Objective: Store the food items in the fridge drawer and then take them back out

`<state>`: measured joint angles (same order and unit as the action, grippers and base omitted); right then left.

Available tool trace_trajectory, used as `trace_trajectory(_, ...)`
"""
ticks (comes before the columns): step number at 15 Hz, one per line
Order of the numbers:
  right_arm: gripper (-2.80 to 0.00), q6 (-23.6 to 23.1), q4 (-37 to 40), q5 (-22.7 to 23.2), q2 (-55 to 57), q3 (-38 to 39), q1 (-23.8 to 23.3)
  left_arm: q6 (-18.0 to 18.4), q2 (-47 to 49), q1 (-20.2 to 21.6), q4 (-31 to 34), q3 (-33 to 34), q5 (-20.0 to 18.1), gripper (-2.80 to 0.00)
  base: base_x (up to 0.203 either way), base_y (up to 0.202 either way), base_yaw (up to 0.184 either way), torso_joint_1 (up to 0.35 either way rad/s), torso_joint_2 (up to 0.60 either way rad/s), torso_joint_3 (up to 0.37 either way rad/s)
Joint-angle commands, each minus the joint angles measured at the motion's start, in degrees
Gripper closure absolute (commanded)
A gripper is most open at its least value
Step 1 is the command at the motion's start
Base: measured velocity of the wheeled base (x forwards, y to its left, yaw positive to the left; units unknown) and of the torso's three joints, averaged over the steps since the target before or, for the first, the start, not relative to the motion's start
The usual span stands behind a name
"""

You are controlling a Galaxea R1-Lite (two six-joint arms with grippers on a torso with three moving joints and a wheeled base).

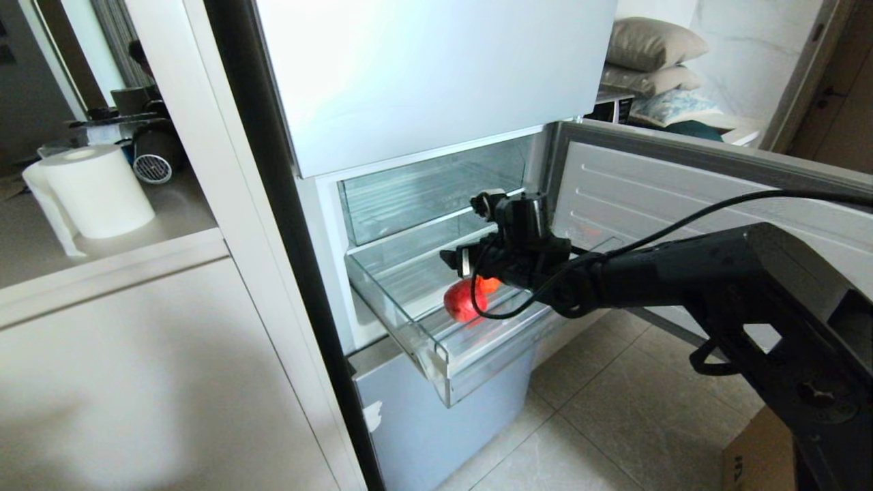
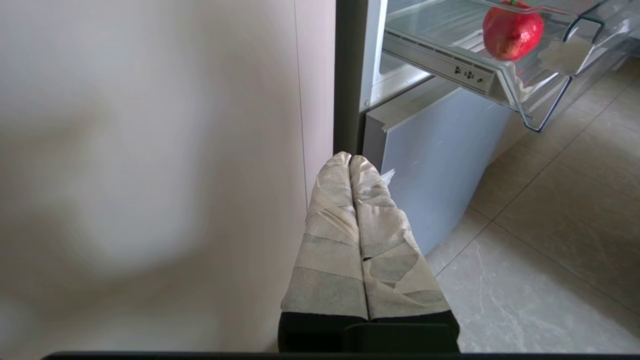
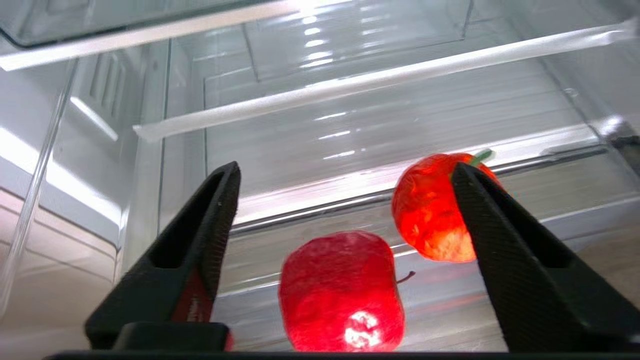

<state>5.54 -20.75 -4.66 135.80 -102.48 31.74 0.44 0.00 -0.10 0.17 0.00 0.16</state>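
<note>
Head view: right claw (image 1: 477, 235) is over the pulled-out fridge drawer (image 1: 436, 358), arm reaching in from the right, black cable looped under the wrist. Fridge door (image 1: 682, 191) stands open to the right. Two fruits in the drawer: red fruit (image 1: 462, 301) on the ribbed bottom near the front, orange-red fruit (image 1: 488, 284) just behind it, mostly hidden by the claw.

Right wrist view: claw is spread wide, holding nothing. Red fruit (image 3: 341, 291) sits in the gap between the black fingers (image 3: 200, 240), touching neither. Orange-red fruit (image 3: 430, 210), wrinkled with a small green stem, lies farther in, partly covered by the other finger; cannot tell if that finger touches it. The two fruits sit close together; cannot tell if they touch. Upper clear drawer (image 1: 436, 184) sits above, pushed in.

Left wrist view: left claw (image 2: 350, 162) hangs low beside the white cabinet (image 2: 150, 150), well apart from the drawer. Its tape-wrapped fingers are pressed together, nothing between them. Red fruit (image 2: 512, 32) shows through the drawer's clear side wall, next to the whitish tape patch (image 2: 565, 55) at the front corner. Lower fridge door (image 2: 435, 160) below the drawer is closed.

Background, head view: paper towel roll (image 1: 95, 191) on the table (image 1: 136, 225) at left, pillows (image 1: 651, 61) at back right, tiled floor (image 1: 614, 409).
</note>
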Motion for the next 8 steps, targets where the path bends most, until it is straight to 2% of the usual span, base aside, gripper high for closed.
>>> trace_trajectory(1,-2.8,0.81,-0.17,-0.09,-1.53,0.28,0.04,0.0,0.09,0.01,0.01,0.0,0.02,0.0,0.0,0.0,0.0,0.0,0.0,0.0)
trace_trajectory(3,-2.8,1.77,-0.17,-0.08,-6.49,4.01,0.06,0.0,0.09,0.01,0.01,0.0,0.02,0.0,0.0,0.0,0.0,0.0,0.0,0.0)
trace_trajectory(4,0.0,1.76,-0.14,-0.04,-10.22,7.93,0.07,0.0,0.09,0.01,0.01,0.0,0.02,0.0,0.0,0.0,0.0,0.0,0.0,0.0)
trace_trajectory(8,0.0,1.66,0.69,0.06,-24.62,25.35,0.54,0.0,0.09,0.01,0.01,0.0,0.02,0.0,0.0,0.0,0.0,0.0,0.0,0.0)
